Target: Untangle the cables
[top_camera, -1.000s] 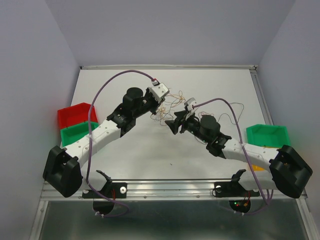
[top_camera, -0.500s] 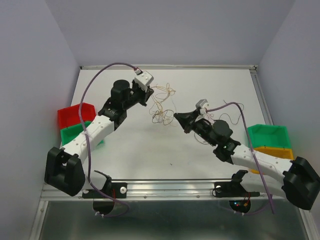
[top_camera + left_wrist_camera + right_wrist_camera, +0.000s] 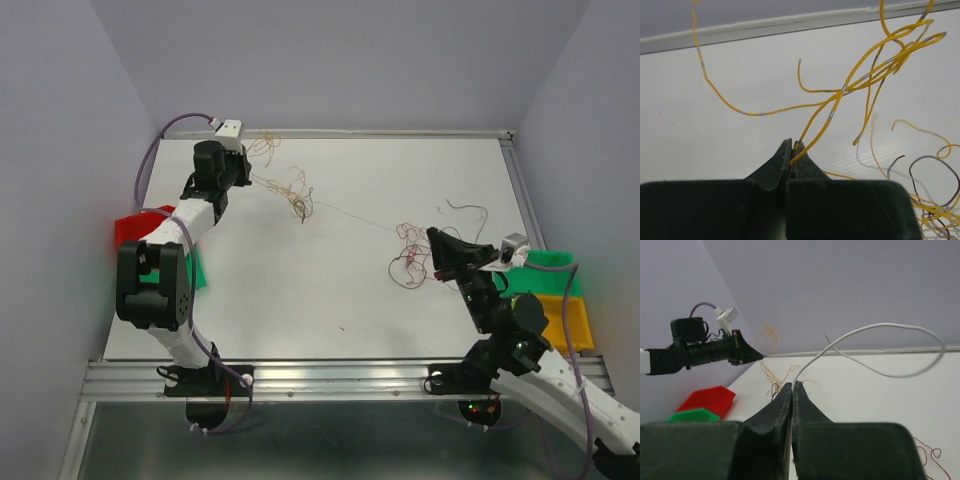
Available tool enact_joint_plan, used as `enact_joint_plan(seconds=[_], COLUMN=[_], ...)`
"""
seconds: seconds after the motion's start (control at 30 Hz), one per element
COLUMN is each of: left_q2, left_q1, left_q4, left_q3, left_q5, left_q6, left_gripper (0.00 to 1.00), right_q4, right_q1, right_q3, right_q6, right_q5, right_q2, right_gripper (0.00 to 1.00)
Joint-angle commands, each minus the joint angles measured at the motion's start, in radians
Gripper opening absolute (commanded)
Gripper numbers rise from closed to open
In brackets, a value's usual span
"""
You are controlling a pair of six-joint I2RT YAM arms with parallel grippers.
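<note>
One shiny metal rail (image 3: 340, 372) runs along the front edge of the flat white table (image 3: 330, 290). On the right side, the right gripper (image 3: 433, 234) has its fingers pressed together on one thin pale wire (image 3: 832, 346), which loops up into the air. Just beside it, a loose bunch of thin red wires (image 3: 408, 262) lies on the table. A green plastic bin (image 3: 550, 262) and a yellow plastic bin (image 3: 575, 320) sit by the right edge.

One fine strand (image 3: 350, 216) stretches across the table to a bunch of thin yellow wires (image 3: 296, 192) farther back. At the far left corner, the left gripper (image 3: 247, 172) is squeezed tight on a yellow wire (image 3: 830, 116). A red plastic bin (image 3: 130, 228) sits at the left edge. Plain pale purple walls (image 3: 330, 60) stand all around.

A second ago both grippers were close together in the middle, with one tangle between them. Now they are far apart, and the tangle is in two bunches.
</note>
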Motion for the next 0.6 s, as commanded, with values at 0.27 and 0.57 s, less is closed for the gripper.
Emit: enact_joint_plan(seconds=[0.27,0.57], left_q2=[0.049,-0.021], left_q1=[0.084,0.086], left_q4=[0.109,0.145], left_q3=[0.075,0.025], left_q5=[-0.198,-0.17], left_q6=[-0.057,-0.086], left_gripper=[0.0,0.0], right_q4=[-0.254,-0.266], right_q1=[-0.001,-0.002], right_q3=[-0.018,0.02], right_q6=[0.022,0.018], right_q5=[0.208,0.088], right_q2=[-0.311,-0.217], right_gripper=[0.01,0.01])
